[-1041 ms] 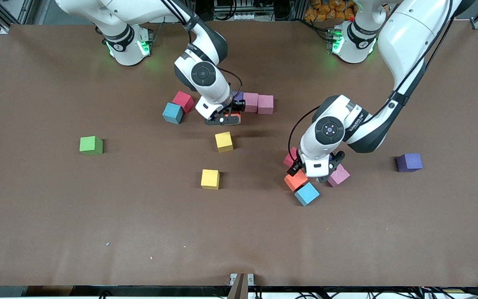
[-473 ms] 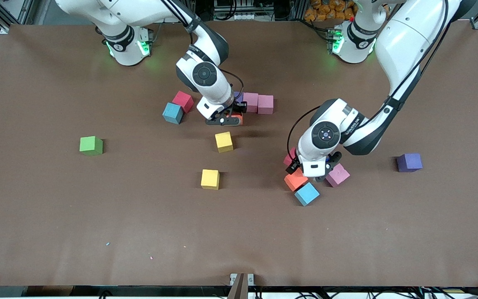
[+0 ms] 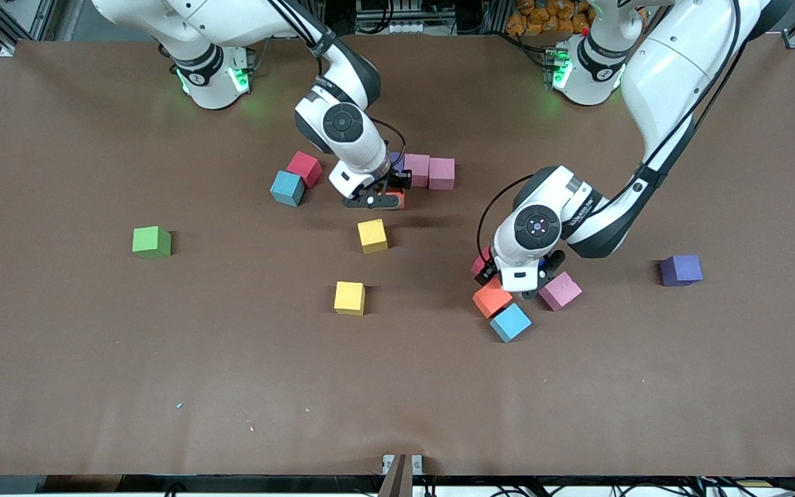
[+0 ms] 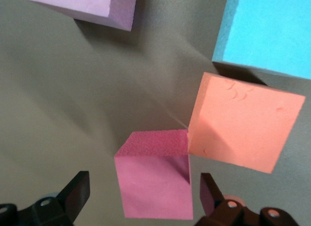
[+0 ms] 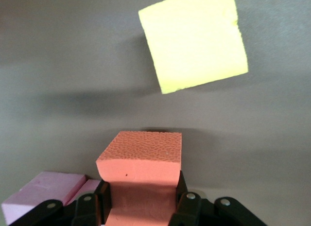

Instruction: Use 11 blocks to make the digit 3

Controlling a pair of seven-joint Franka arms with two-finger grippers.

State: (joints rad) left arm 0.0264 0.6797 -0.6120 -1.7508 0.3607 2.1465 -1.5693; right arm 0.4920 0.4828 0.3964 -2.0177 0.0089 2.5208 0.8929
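Observation:
My right gripper [image 3: 378,199] is shut on an orange block [image 3: 397,199], low at the table beside a row of a purple block [image 3: 397,160] and two pink blocks [image 3: 417,169] [image 3: 442,172]. In the right wrist view the orange block [image 5: 141,163] sits between my fingers, with a yellow block [image 5: 194,41] past it. My left gripper [image 3: 518,273] is open over a deep pink block [image 3: 480,263]. In the left wrist view that block [image 4: 153,184] lies between my fingers [image 4: 77,192] with gaps on both sides, touching an orange block [image 4: 243,124].
An orange block [image 3: 492,298], a blue block [image 3: 510,322] and a pink block [image 3: 561,290] crowd round the left gripper. Also on the table: a red block [image 3: 304,168], blue block [image 3: 287,188], two yellow blocks [image 3: 373,235] [image 3: 350,297], a purple block [image 3: 681,269] and a green cube [image 3: 151,241].
My left gripper has shifted a little toward the robots' side, uncovering more of the pink and orange blocks beside it. My right gripper has barely moved with its orange block.

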